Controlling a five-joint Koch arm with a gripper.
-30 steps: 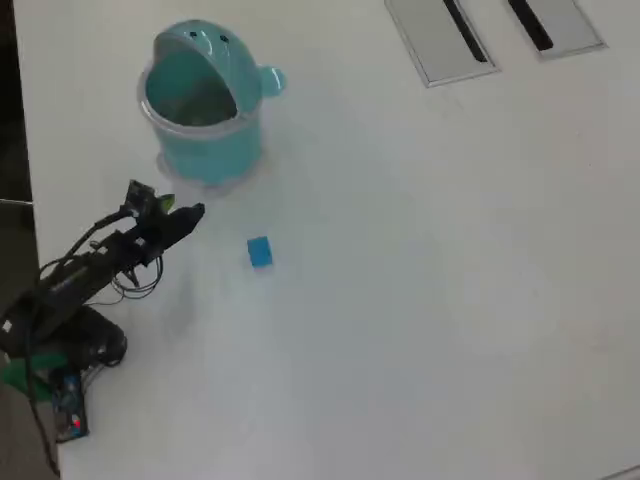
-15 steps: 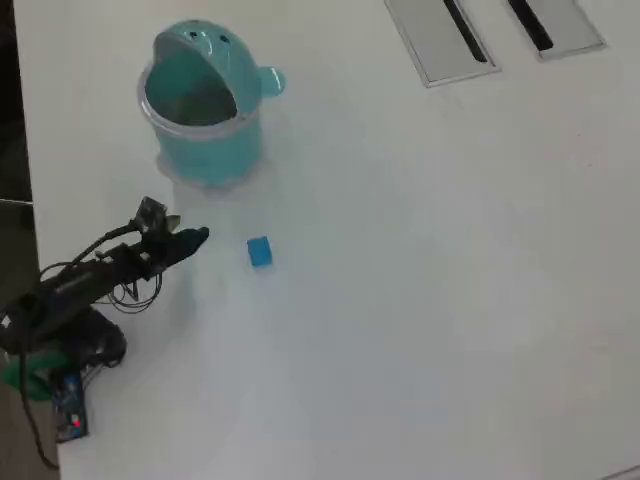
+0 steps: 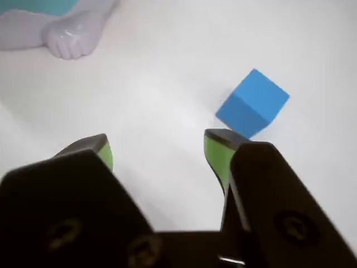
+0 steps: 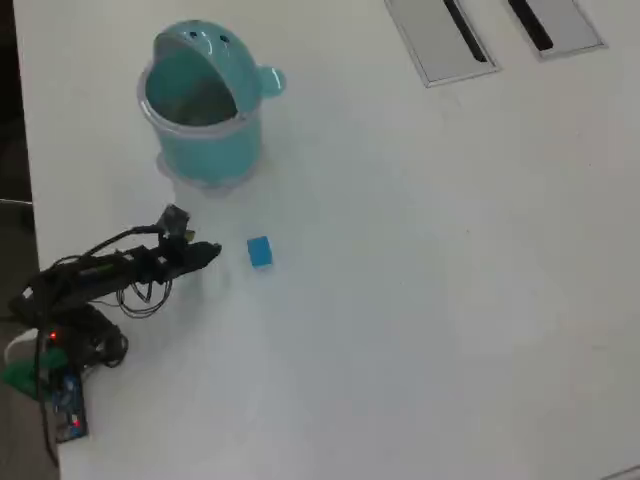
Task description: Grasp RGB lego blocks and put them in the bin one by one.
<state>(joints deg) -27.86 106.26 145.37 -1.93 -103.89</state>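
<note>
A small blue block (image 4: 259, 251) lies on the white table, below and right of the teal bin (image 4: 203, 105) in the overhead view. My gripper (image 4: 213, 249) is low over the table just left of the block, pointing at it. In the wrist view the blue block (image 3: 252, 103) sits just beyond the right green-padded fingertip (image 3: 216, 146). The gripper (image 3: 158, 143) is open, with only bare table between its fingers. The bin's pale foot (image 3: 72, 34) shows at the top left. No red or green block is in view.
Two flat grey panels with dark slots (image 4: 440, 38) lie at the table's far edge. The arm's base and loose wires (image 4: 65, 345) sit at the table's left edge, with the dark drop-off beside them.
The arm has swung down and to the right, away from the bin, bringing the gripper closer to the blue block. The block and the bin have not moved.
</note>
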